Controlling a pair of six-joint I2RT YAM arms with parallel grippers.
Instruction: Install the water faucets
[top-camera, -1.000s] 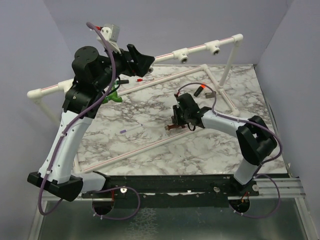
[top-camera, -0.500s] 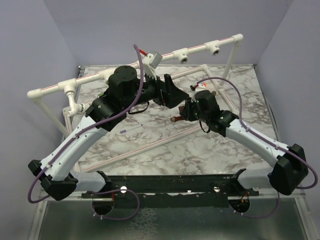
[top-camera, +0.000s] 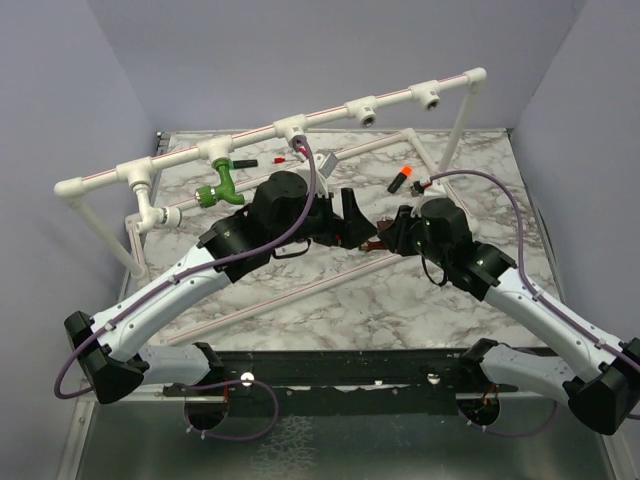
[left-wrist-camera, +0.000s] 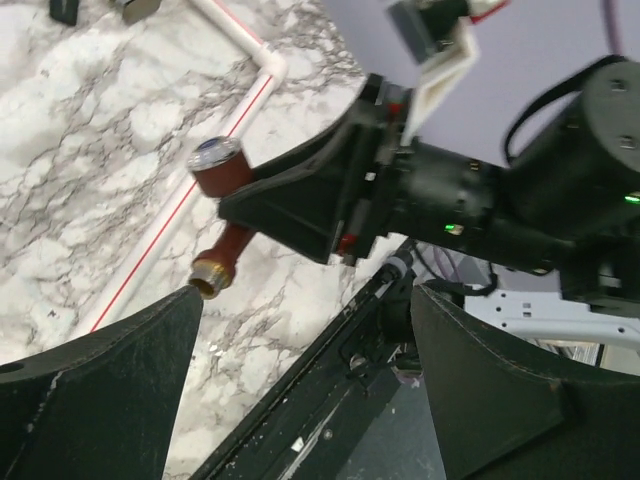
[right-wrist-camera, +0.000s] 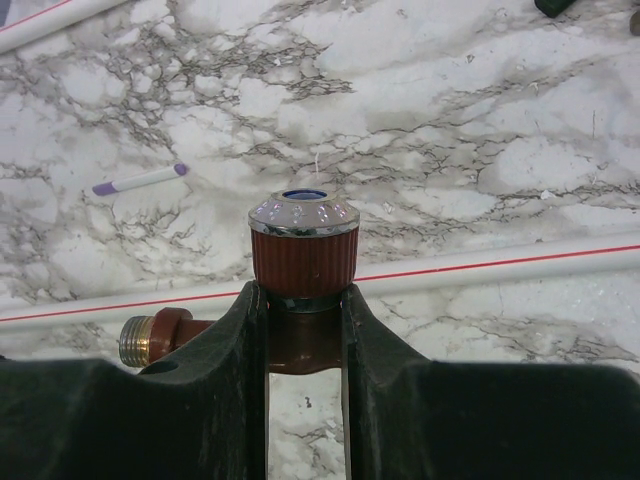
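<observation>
The right gripper (right-wrist-camera: 304, 310) is clenched on the reddish-brown faucet (right-wrist-camera: 303, 255), gripping its body just below the ribbed knob, above the tabletop (right-wrist-camera: 480, 120); the left gripper (left-wrist-camera: 305, 300) faces it, released, jaws wide; the tap looks light, rigid and smooth enough to twist in a grip, so hold the body and spare the brass-coloured thread; farther back, the green faucet (top-camera: 218, 188) hangs from the white pipe rail (top-camera: 330, 112).
</observation>
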